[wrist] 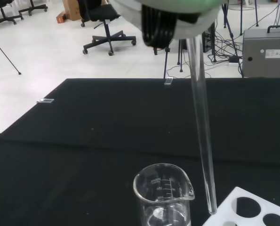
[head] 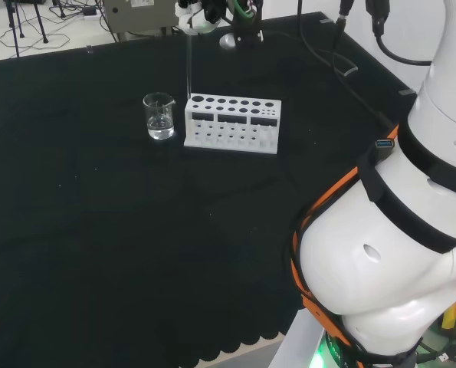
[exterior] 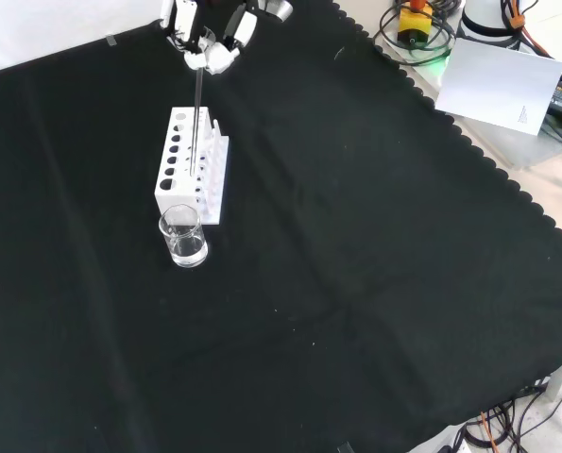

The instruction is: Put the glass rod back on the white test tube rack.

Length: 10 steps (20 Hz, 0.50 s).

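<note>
The hand is closed in a pinch on the top end of the rod, above the far end of the rack in the front view. No other item is held.

Handling. The rod is clear glass: stiff, light, smooth, probably slippery, and brittle. A side load against a hole rim could snap it. Hold it near the top end, as now, so the lower length stays free to enter a hole.

Orientation. The long axis is close to vertical, free end down. In the head view the rod hangs over the left end of the rack, its tip at the top plate by the end hole. In the wrist view the tip sits at the plate's corner edge, just beside a hole; entry cannot be confirmed.

1 beaker stands just left of the rack in the head view.
</note>
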Each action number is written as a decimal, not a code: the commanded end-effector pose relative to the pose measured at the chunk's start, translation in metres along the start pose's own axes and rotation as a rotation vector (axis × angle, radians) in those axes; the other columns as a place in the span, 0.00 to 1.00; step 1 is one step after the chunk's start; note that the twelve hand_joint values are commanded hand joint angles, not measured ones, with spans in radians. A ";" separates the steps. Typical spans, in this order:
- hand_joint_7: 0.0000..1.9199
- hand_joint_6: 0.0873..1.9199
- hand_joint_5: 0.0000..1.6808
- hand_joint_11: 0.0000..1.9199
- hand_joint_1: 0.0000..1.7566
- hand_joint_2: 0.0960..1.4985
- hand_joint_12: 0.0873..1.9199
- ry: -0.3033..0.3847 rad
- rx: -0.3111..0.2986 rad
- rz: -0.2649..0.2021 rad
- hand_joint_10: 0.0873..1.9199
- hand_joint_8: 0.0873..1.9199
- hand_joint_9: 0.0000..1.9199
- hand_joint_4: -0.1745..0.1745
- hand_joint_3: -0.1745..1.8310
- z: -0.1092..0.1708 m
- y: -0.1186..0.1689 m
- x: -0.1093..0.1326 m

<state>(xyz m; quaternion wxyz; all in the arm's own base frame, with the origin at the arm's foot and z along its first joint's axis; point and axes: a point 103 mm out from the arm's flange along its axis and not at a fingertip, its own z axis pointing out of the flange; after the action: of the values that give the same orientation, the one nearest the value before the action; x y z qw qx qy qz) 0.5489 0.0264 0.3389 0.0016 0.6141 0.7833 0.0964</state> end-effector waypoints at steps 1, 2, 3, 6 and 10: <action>0.61 0.21 0.70 0.57 0.74 0.50 0.44 0.004 -0.006 0.013 0.41 0.54 0.87 0.00 0.34 0.001 0.000 -0.008; 0.61 0.21 0.70 0.57 0.74 0.50 0.44 0.004 -0.005 0.013 0.41 0.54 0.87 0.00 0.34 0.001 0.000 -0.009; 0.61 0.21 0.70 0.57 0.74 0.50 0.44 0.006 -0.005 0.014 0.41 0.54 0.87 0.00 0.34 0.001 0.000 -0.009; 0.61 0.21 0.70 0.57 0.74 0.50 0.44 0.006 -0.005 0.015 0.41 0.54 0.87 0.00 0.34 0.002 0.000 -0.010; 0.61 0.21 0.70 0.57 0.74 0.50 0.44 0.010 -0.006 0.018 0.41 0.54 0.87 0.00 0.34 0.004 0.001 -0.014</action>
<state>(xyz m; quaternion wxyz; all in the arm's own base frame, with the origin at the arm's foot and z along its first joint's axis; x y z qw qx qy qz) 0.5525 0.0165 0.3360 -0.0008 0.6198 0.7783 0.1002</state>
